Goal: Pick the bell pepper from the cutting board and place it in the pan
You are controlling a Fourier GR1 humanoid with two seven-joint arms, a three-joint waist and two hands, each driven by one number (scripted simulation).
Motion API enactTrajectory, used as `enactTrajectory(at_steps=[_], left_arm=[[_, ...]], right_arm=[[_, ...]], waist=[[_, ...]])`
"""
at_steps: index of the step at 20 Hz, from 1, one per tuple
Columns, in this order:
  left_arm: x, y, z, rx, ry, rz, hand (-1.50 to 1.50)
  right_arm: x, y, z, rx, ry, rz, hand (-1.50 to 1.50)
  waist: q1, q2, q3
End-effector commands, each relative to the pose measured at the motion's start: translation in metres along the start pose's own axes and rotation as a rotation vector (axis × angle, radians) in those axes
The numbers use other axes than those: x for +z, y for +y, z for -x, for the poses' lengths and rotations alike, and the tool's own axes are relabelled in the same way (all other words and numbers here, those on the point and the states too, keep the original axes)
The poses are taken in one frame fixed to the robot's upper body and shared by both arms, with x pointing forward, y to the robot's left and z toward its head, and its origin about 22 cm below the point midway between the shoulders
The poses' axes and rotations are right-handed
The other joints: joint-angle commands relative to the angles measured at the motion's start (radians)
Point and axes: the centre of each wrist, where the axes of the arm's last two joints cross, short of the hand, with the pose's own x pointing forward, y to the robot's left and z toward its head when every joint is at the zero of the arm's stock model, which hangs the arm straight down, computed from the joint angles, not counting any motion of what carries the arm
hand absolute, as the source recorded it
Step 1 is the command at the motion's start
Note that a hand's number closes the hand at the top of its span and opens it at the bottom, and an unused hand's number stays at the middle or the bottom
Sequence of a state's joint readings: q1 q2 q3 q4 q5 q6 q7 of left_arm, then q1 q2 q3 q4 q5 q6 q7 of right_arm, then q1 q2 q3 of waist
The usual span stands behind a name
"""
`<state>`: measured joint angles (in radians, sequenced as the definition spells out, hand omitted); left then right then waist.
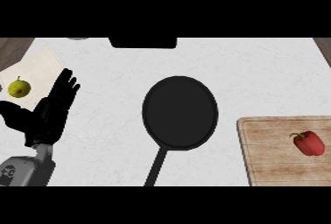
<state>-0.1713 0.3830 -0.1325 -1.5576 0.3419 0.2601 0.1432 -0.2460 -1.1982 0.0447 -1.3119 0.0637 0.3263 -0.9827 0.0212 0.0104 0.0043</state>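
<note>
A red bell pepper (309,142) with a green stem lies on a wooden cutting board (271,148) at the right edge of the counter. A black pan (180,112) sits in the middle, its long handle pointing toward the lower edge. My left hand (50,114) rests at the left with fingers straight and pointing up, far from the pepper and the pan. The right hand does not show in the head view.
A yellow-green pear (19,87) lies on a pale board (42,65) at the far left, just behind my left hand. A dark object (142,42) sits at the counter's back edge. White counter surface surrounds the pan.
</note>
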Motion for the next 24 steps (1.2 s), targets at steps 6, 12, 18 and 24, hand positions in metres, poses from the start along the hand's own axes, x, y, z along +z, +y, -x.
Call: enactTrajectory(at_steps=[6,12,18,24], left_arm=[[-0.004,0.004,-0.001,0.010,0.002,-0.008,0.00],[0.002,0.004,0.007,-0.010,0.017,-0.011,0.00],[-0.001,-0.015,-0.002,0.010,0.009,-0.018,0.00],[-0.001,-0.003,-0.003,-0.010,0.007,-0.027,0.00]], right_arm=[[-0.033,0.018,-0.013,0.260,-0.163,-0.313,-1.50],[-0.022,0.038,-0.019,0.381,-0.065,-0.614,-1.50],[-0.034,0.051,-0.017,0.469,-0.044,-0.705,-1.50],[-0.027,0.062,-0.032,0.660,-0.068,-0.687,-1.50]], waist=[[-0.004,-0.008,-0.004],[-0.018,-0.013,-0.005],[-0.017,-0.011,-0.004],[-0.037,-0.015,-0.005]])
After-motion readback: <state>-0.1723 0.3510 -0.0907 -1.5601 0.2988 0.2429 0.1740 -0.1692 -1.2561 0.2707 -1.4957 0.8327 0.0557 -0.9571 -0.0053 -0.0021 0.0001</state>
